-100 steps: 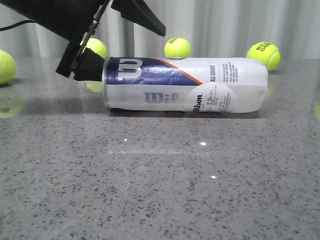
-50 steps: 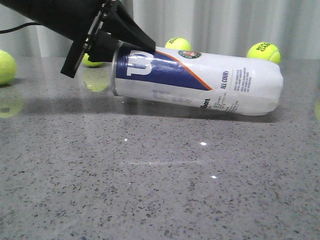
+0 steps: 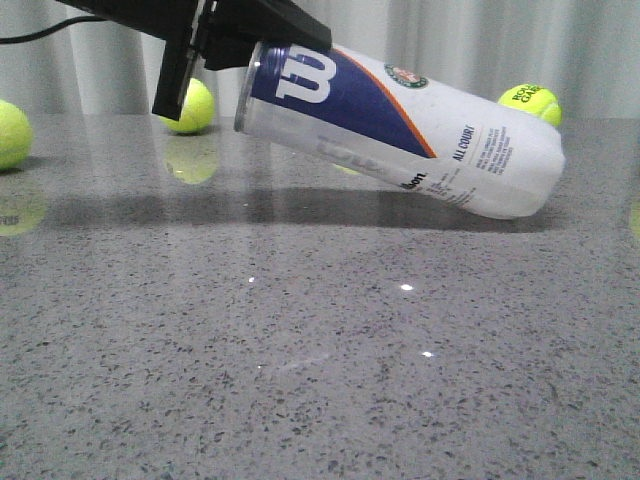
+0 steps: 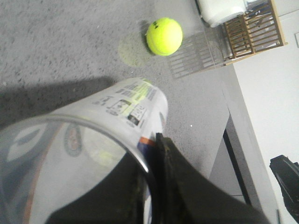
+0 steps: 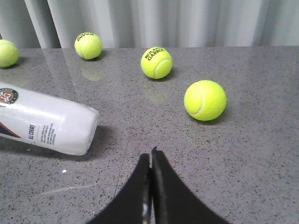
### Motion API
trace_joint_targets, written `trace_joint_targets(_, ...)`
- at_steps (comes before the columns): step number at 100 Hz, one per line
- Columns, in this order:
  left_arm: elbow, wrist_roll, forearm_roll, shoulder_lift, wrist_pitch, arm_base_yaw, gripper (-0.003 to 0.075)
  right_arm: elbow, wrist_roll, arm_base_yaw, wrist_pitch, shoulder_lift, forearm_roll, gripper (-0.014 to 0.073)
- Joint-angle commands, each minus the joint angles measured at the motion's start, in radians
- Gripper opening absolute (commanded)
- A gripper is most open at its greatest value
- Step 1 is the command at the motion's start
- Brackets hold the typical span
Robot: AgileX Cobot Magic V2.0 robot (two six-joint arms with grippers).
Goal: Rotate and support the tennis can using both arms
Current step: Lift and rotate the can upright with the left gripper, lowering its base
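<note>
The tennis can (image 3: 400, 115) is tilted. Its metal-rimmed open end is raised at the upper left, and its white closed end rests on the table at the right. The navy band with the white W faces the front camera. My left gripper (image 3: 262, 42) is shut on the can's rim. In the left wrist view one finger is inside the clear tennis can (image 4: 112, 116) and one outside, with the left gripper (image 4: 152, 142) pinching the wall. My right gripper (image 5: 151, 156) is shut on nothing, well above the table to the right of the can's closed end (image 5: 60, 123).
The grey speckled table (image 3: 320, 380) holds loose tennis balls: one behind the left gripper (image 3: 190, 105), one at the far left edge (image 3: 10, 135), one behind the can's closed end (image 3: 528, 100). Two more (image 5: 156, 62) (image 5: 205, 100) lie ahead of the right gripper. Curtains hang behind.
The left gripper closed on the can's rim and lifted that end, so the can went from lying flat to tilted. The can also turned about its axis, bringing the W forward.
</note>
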Motion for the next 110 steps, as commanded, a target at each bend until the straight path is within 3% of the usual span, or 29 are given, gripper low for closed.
trace_joint_targets(1,-0.048,0.026,-0.034,-0.09,-0.001,-0.008,-0.0021,-0.024,-0.006,-0.007,-0.074,0.008,0.003,-0.0066)
trace_joint_targets(22,-0.184,-0.058,0.168,-0.203,-0.015,-0.008,-0.0021,-0.024,-0.006,-0.007,-0.074,0.008,0.003,-0.0066)
trace_joint_targets(46,-0.398,-0.313,0.628,-0.229,0.037,-0.012,-0.0021,-0.024,-0.006,-0.007,-0.074,0.008,0.003,-0.0066)
trace_joint_targets(78,-0.477,-0.531,1.054,-0.229,0.151,-0.128,-0.0021,-0.024,-0.006,-0.007,-0.074,0.008,0.003,-0.0066)
trace_joint_targets(93,-0.479,-0.571,1.152,-0.229,0.218,-0.191,-0.0021,-0.024,-0.006,-0.007,-0.074,0.008,0.003,-0.0066)
trace_joint_targets(110,-0.479,-0.575,1.159,-0.229,0.255,-0.215,-0.0021,-0.024,-0.006,-0.007,-0.074,0.008,0.003,-0.0066)
